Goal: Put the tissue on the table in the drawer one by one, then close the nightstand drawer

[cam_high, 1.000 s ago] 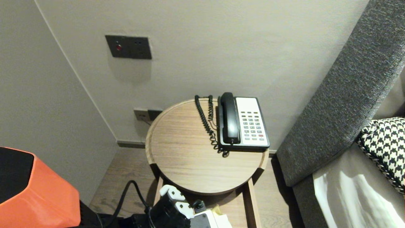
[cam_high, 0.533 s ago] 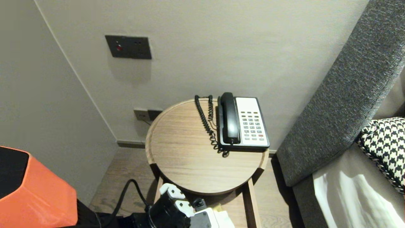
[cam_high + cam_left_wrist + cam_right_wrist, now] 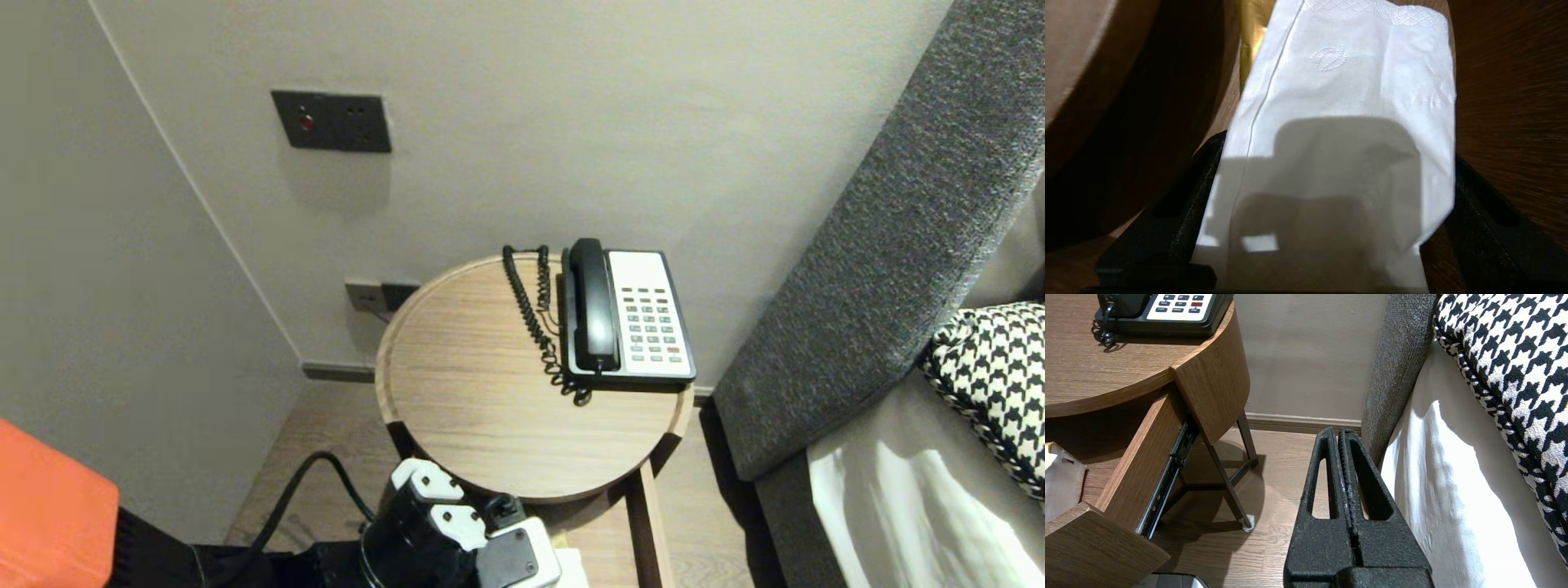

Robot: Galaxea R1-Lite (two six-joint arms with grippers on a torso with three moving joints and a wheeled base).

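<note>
My left gripper (image 3: pixel 1337 147) hangs low over the open drawer (image 3: pixel 1147 457) of the round wooden table (image 3: pixel 490 425). Its black fingers (image 3: pixel 1208 183) stand wide apart, open, on either side of a white tissue pack (image 3: pixel 1347 102) that lies on the drawer's floor. The same tissue pack (image 3: pixel 1061 486) shows in the right wrist view inside the drawer. In the head view only the left wrist (image 3: pixel 457 539) shows, below the table's front edge. My right gripper (image 3: pixel 1338 433) is parked, shut and empty, above the floor beside the bed.
A black and white desk phone (image 3: pixel 629 314) with a coiled cord (image 3: pixel 535 318) stands at the back right of the table top. A grey headboard (image 3: pixel 882 245) and a houndstooth cushion (image 3: pixel 992 367) are at the right. Walls with sockets (image 3: pixel 331 121) close the corner.
The left wrist has shifted a little to the left and up in the head view. The arm's orange part has dropped towards the lower left corner.
</note>
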